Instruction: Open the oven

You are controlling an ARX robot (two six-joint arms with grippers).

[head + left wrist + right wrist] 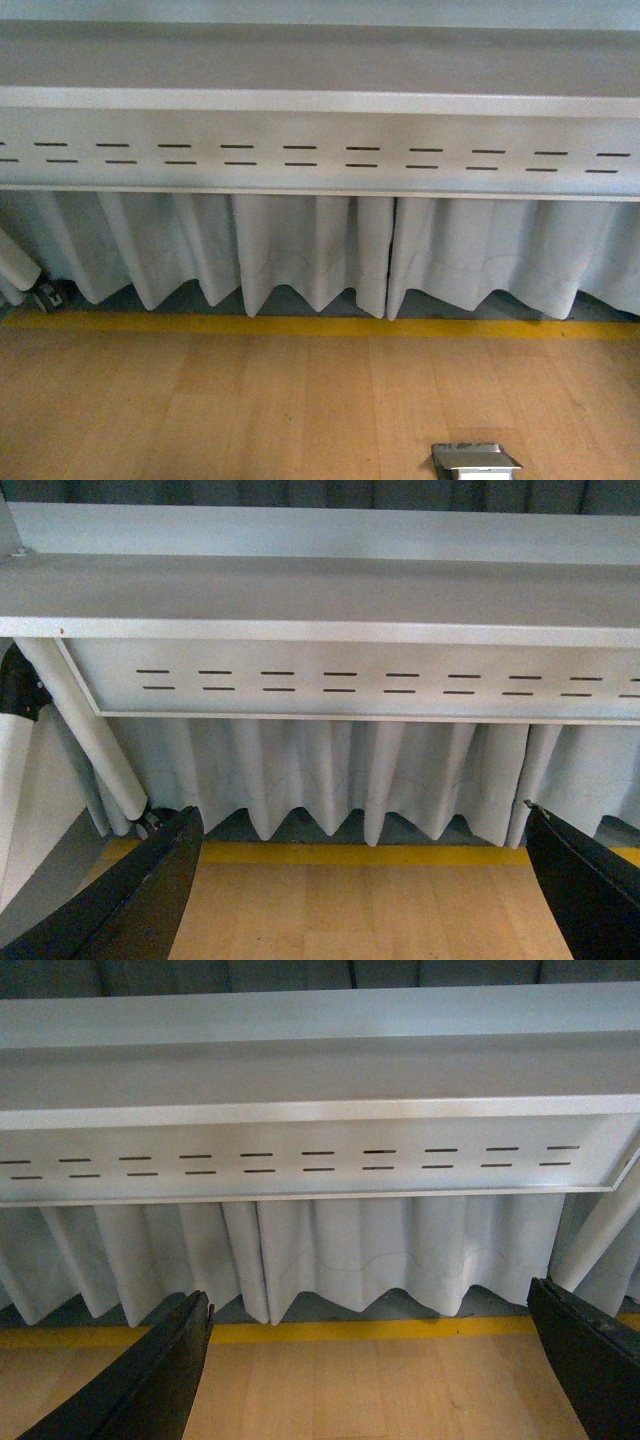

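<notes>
The left claw point(360, 815) is spread wide, its two black fingers point(140, 890) far apart, gripping and touching nothing. The right claw point(368, 1293) is likewise released, its two fingers point(150, 1380) wide apart and empty. In the front view one grey rail point(320, 150) with two rows of slots spans the upper frame. A white pleated curtain point(300, 250) hangs below it, above one yellow stripe point(300, 325) and the wooden floor point(200, 410). One metal floor box point(476, 460) sits at lower right. Where the oven is cannot be told.
</notes>
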